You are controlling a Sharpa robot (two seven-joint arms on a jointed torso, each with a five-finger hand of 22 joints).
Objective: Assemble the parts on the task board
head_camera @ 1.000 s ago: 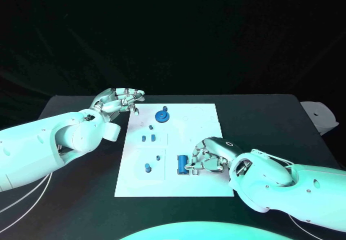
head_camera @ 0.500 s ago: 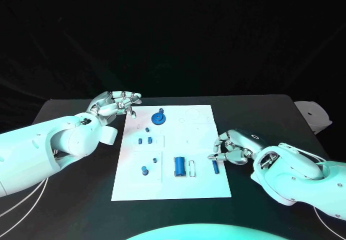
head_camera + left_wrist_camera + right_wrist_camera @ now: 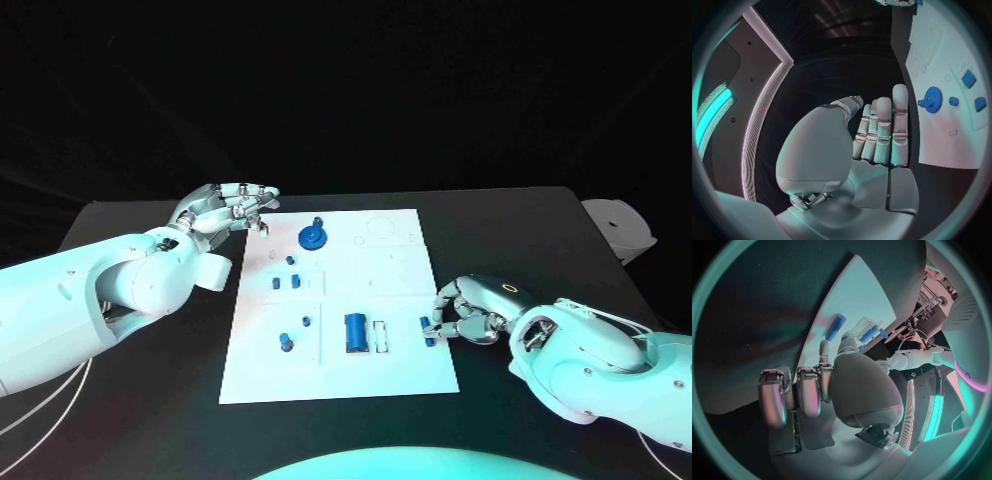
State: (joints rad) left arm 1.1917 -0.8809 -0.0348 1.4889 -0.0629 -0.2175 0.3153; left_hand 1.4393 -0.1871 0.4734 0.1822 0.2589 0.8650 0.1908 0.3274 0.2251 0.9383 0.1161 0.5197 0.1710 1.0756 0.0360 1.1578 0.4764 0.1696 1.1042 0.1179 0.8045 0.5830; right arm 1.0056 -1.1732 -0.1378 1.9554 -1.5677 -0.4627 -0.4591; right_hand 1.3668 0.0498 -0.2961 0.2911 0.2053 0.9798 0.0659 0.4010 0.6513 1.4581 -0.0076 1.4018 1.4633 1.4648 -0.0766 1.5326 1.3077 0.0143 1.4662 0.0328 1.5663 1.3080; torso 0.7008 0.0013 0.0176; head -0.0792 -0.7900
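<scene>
Resting at the task board (image 3: 389, 290) edge, the right robot hand (image 3: 473, 312) lay near a small blue peg (image 3: 427, 331), likely light and stiff, best pinched mid-length, grip unclear; the left robot hand (image 3: 224, 208) hovered empty, fingers loosely apart.

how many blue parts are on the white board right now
About 8: a gear with a small piece behind it, three pegs at mid-left, two at lower left, a cylinder at lower centre. One more sits at the right robot hand; others may be hidden.

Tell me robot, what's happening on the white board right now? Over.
Left hand empty, off the task board's far corner. Right hand reaching for small blue part at board's edge. Nothing in the way.
</scene>
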